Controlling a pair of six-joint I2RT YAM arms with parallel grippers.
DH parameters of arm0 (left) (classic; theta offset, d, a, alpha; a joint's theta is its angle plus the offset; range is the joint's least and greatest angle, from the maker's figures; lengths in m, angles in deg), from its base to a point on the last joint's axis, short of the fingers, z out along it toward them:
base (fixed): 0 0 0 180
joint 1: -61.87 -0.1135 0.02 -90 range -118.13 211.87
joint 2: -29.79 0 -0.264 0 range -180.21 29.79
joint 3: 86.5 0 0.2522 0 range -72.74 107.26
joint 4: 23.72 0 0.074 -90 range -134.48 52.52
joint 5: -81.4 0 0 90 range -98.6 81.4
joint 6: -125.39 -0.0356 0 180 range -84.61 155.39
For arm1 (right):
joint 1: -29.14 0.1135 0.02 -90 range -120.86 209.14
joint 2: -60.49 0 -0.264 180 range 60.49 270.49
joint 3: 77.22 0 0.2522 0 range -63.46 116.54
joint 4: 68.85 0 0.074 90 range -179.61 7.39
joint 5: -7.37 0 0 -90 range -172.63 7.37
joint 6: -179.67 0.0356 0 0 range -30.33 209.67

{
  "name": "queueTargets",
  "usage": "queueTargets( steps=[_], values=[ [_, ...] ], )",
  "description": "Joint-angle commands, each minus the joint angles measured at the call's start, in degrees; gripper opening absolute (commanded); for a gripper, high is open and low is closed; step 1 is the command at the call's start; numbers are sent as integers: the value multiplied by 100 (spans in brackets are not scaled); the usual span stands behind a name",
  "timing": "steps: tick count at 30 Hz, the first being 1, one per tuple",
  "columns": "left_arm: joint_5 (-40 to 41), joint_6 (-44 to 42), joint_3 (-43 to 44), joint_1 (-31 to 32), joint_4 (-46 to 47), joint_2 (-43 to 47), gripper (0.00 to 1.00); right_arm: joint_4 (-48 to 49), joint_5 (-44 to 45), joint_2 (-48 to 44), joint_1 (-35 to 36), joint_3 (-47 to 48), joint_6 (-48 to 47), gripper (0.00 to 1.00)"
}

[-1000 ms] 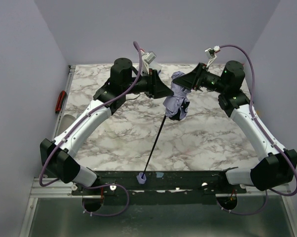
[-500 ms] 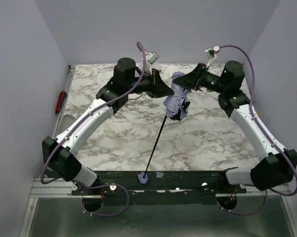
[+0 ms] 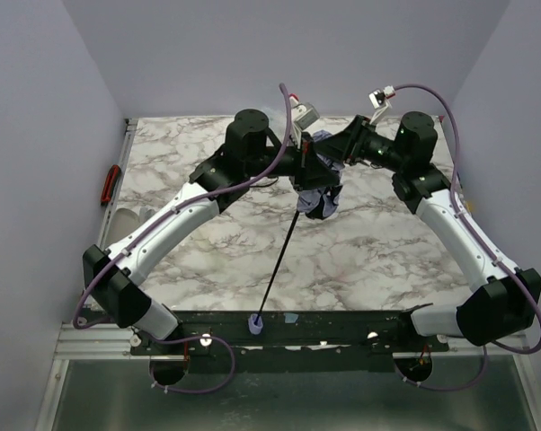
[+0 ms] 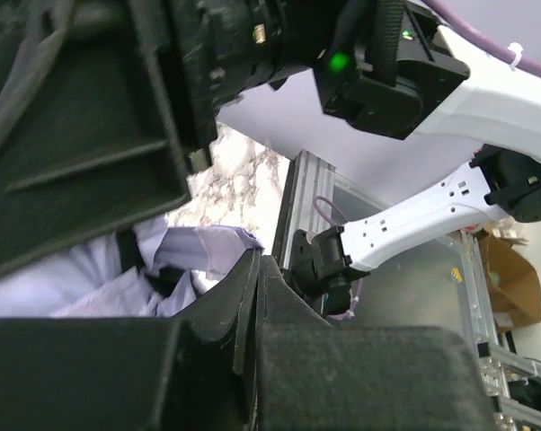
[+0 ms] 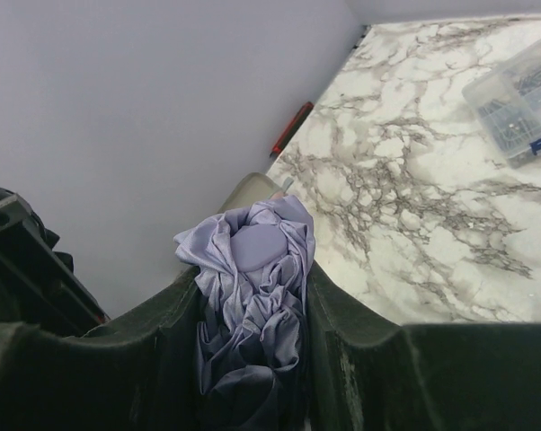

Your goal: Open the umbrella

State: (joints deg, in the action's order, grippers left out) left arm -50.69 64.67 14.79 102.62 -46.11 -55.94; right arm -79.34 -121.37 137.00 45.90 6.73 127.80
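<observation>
No writing, label or number is legible anywhere.

— What's right in front of you?
— My jaws, pressed together tip to tip. Just left of them lies the umbrella, crumpled lavender cloth.
— And beyond?
— The right arm, black, its green light lit, above the marble table.

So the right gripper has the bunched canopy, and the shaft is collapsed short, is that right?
Not quite. The right gripper does hold the bunched canopy, but the shaft is extended, running from the canopy down to the handle at the near edge. The top view shows it.
</observation>
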Motion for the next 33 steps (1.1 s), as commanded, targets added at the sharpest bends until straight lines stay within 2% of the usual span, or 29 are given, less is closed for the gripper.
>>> queueTargets(
  steps=[1,5,7,11,12,15,17,20,24,28,33],
  values=[
    [-422,-361,469,222,27,-227,0,189,450,107,39,148,179,1],
    [-379,-569,508,240,-118,-299,0,276,472,114,34,161,280,1],
    [-478,-1022,659,236,-467,-294,3,276,507,92,18,177,272,1],
    [-384,-2008,1007,96,-1420,-119,88,296,516,65,-73,253,315,1],
    [-269,-2122,973,-24,-1499,-18,96,321,517,65,-105,281,324,1],
    [161,-2425,488,-391,-1245,470,98,332,539,79,-218,354,396,1],
    [700,-2960,129,-495,-1189,800,98,379,569,88,-298,376,535,1],
    [1139,-3579,-209,-525,-1432,1058,98,463,556,115,-361,446,753,1],
    [1282,-3411,-298,-545,-2077,912,98,487,627,179,-391,579,1028,1],
    [1132,-2969,-725,-542,-2044,861,84,306,802,231,-459,635,1255,1],
    [1030,-2710,-1062,-542,-2019,754,78,182,826,246,-540,678,1390,1]
  ],
)
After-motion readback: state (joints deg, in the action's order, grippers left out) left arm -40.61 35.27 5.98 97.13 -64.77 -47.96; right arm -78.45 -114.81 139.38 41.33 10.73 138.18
